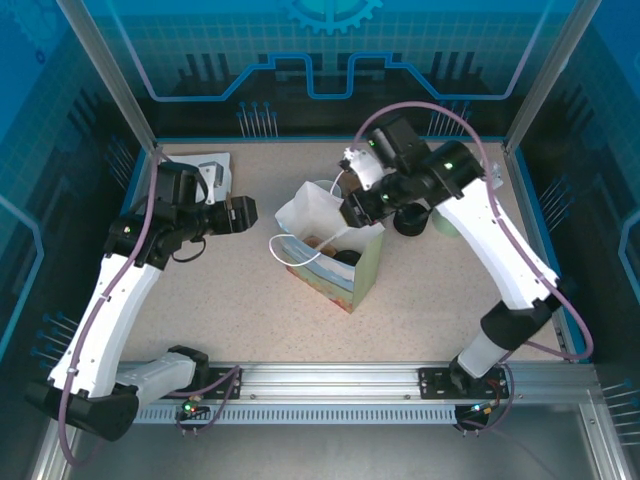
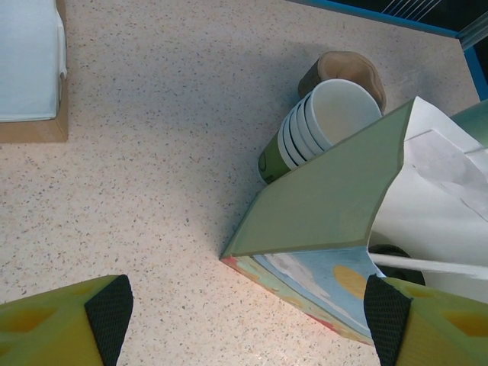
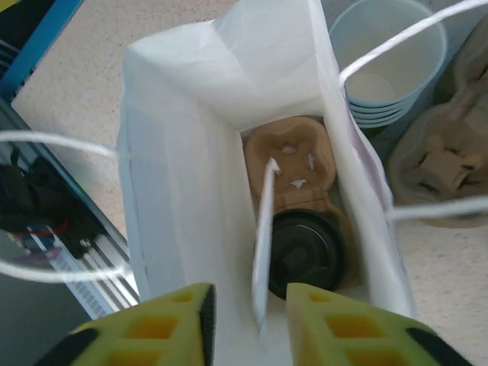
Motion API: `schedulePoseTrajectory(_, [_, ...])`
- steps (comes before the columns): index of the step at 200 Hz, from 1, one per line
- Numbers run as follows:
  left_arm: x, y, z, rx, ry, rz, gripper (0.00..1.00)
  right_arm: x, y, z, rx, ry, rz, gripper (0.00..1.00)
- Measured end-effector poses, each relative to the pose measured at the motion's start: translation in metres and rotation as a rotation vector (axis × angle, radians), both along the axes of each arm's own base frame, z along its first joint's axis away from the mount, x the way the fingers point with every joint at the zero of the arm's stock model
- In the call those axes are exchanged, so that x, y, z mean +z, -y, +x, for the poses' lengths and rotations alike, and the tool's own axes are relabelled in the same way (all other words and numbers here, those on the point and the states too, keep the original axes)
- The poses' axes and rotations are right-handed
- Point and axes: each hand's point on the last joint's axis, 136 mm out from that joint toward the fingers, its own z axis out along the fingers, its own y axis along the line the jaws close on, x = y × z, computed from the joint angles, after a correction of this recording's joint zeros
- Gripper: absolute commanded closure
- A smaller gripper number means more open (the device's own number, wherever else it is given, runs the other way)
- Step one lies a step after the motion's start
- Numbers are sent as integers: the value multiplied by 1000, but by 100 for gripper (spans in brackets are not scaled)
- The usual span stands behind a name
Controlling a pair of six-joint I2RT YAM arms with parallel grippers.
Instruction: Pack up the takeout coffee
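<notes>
A white paper bag [image 1: 330, 265] with a painted outside stands mid-table. Inside it lies a brown pulp carrier [image 3: 288, 156], and the takeout coffee [image 3: 309, 252] sits in its near pocket, showing a black lid. My right gripper [image 3: 250, 316] hangs over the bag's mouth, open. A white wrapped straw [image 3: 263, 244] stands blurred in the gap between its fingers, its tip down in the bag. At the bag's left side my left gripper [image 2: 248, 320] is held high and wide open, the bag's bottom corner [image 2: 305, 267] lying between its fingers, untouched.
A stack of green cups [image 2: 320, 122] with white insides and a spare pulp carrier [image 3: 442, 160] sit just behind the bag. A flat white box [image 1: 215, 170] lies at the back left. The bag's string handles [image 3: 396, 34] loop beside the right gripper.
</notes>
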Motion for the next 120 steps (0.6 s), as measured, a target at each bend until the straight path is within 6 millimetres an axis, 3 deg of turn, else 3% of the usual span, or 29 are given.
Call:
schedulePoseTrajectory(25, [-4, -9, 4, 31, -16, -3, 15, 1, -5, 13, 1, 36, -3, 43])
schedulePoseTrajectory(44, [-11, -20, 11, 64, -49, -18, 16, 22, 3, 18, -31, 116, 18, 41])
schedulePoseTrajectory(63, [-24, -32, 22, 101, -98, -35, 20, 51, 23, 18, -86, 230, 51, 36])
schedulePoseTrajectory(83, [-42, -44, 37, 134, -159, -33, 25, 77, 52, 4, -143, 357, 90, 31])
schedulePoseTrajectory(103, [-59, -55, 55, 149, -216, -11, 29, 88, 77, -16, -183, 450, 124, 24])
schedulePoseTrajectory(120, [-74, -65, 74, 156, -257, 30, 34, 85, 93, -23, -220, 490, 129, 21])
